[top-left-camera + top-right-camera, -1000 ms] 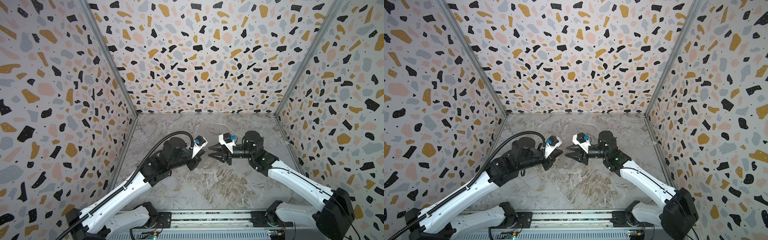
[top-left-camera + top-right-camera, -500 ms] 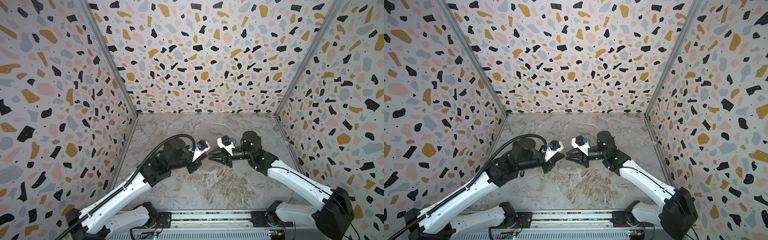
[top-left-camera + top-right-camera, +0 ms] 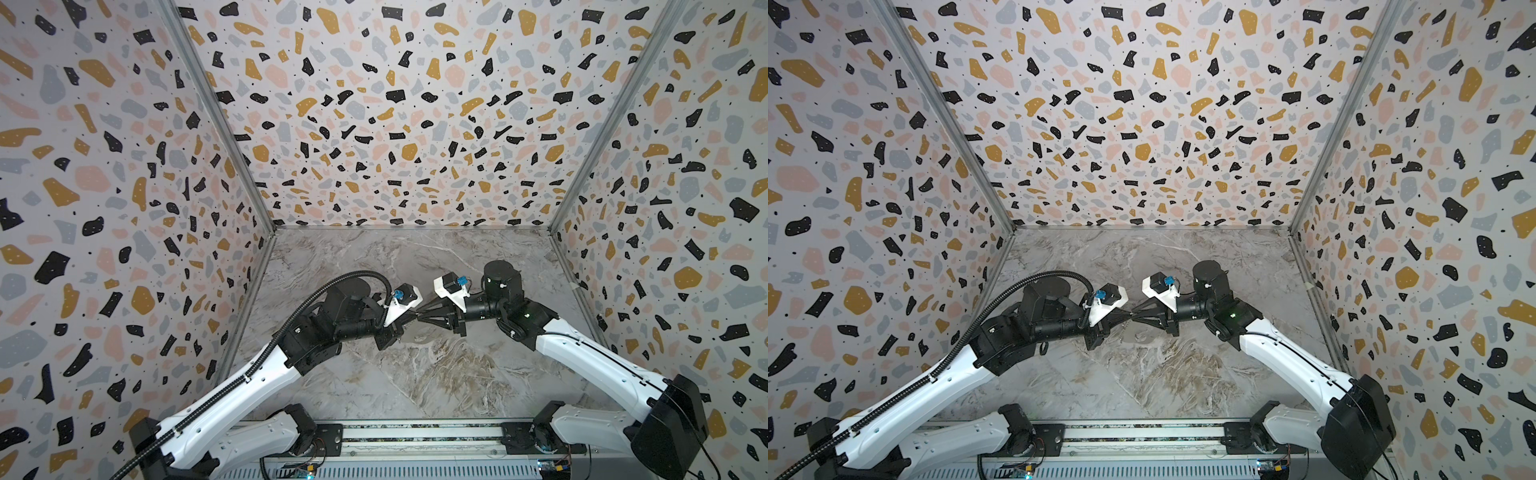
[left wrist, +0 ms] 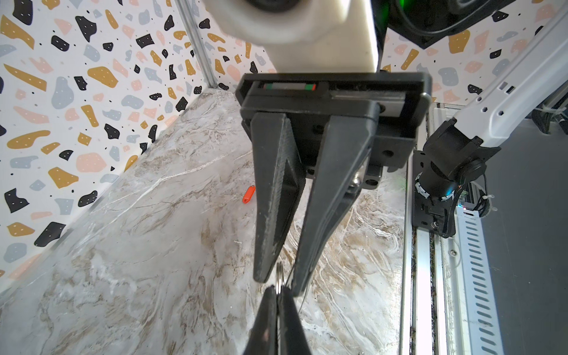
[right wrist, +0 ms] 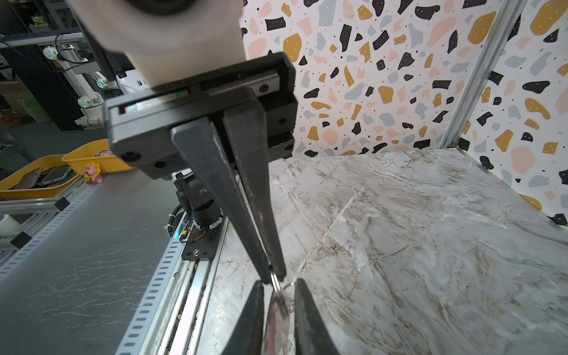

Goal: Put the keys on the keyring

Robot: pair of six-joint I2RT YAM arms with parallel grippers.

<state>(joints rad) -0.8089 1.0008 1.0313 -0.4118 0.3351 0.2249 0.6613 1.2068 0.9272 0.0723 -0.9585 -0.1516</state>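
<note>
My two grippers meet tip to tip above the middle of the marble floor in both top views. My left gripper (image 4: 278,289) is shut on the keyring (image 4: 279,273), a thin silvery metal loop seen edge on. My right gripper (image 5: 279,284) stands narrowly open, its fingers (image 4: 267,270) straddling the keyring (image 5: 278,292) without visibly touching it. A blurred shiny shape with a reddish tinge (image 5: 270,322) lies between the right fingers; I cannot tell what it is. One of the keys (image 4: 248,194), showing its red-orange tag, lies on the floor beneath the right gripper. It is hidden in both top views.
Speckled walls (image 3: 374,124) close in the floor (image 3: 415,374) on three sides. A metal rail (image 3: 415,436) with both arm bases runs along the front edge. Yellow trays (image 5: 46,178) stand outside the enclosure.
My right gripper has moved slightly towards the front edge, and its jaws have narrowed. The left gripper stayed shut and shifted slightly towards the right one.
</note>
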